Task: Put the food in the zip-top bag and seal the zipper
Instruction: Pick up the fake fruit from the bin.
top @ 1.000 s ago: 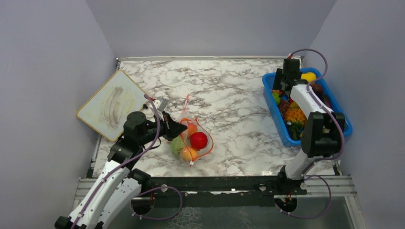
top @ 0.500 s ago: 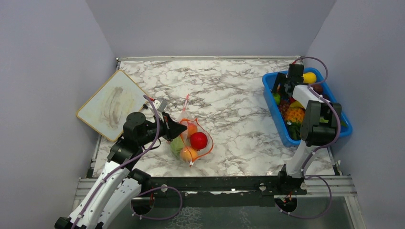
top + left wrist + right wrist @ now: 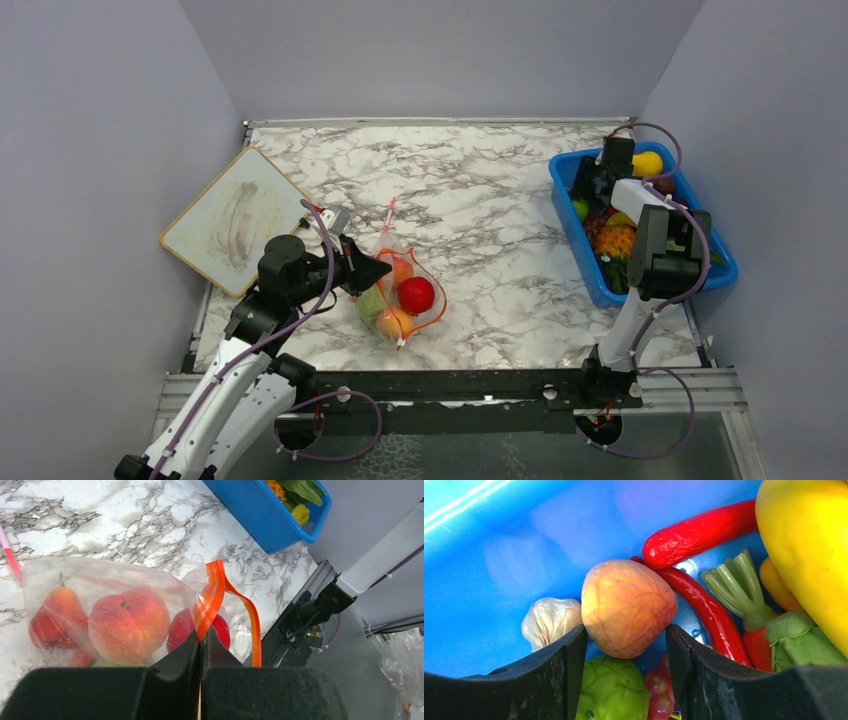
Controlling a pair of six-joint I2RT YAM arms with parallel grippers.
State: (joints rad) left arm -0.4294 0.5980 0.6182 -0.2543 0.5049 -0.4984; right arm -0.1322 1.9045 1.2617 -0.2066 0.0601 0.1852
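The clear zip-top bag (image 3: 402, 290) lies on the marble table with a red fruit (image 3: 416, 294), orange fruits and a green one (image 3: 370, 305) inside. In the left wrist view a peach (image 3: 129, 625) shows through the plastic. My left gripper (image 3: 202, 630) is shut on the red-orange zipper (image 3: 214, 592) at the bag's mouth and also shows in the top view (image 3: 383, 268). My right gripper (image 3: 626, 627) is down in the blue bin (image 3: 568, 235). Its fingers (image 3: 569, 655) are closing around a wrinkled orange fruit (image 3: 626, 605).
The bin wall (image 3: 499, 530) holds garlic (image 3: 549, 622), red chillies (image 3: 704, 610), a green round vegetable (image 3: 616, 690), grapes and a yellow fruit (image 3: 809, 540). A whiteboard (image 3: 235, 220) lies at the left. A pink stick (image 3: 388, 215) lies behind the bag.
My right arm has moved lower into the bin. The left arm and the bag have not moved.
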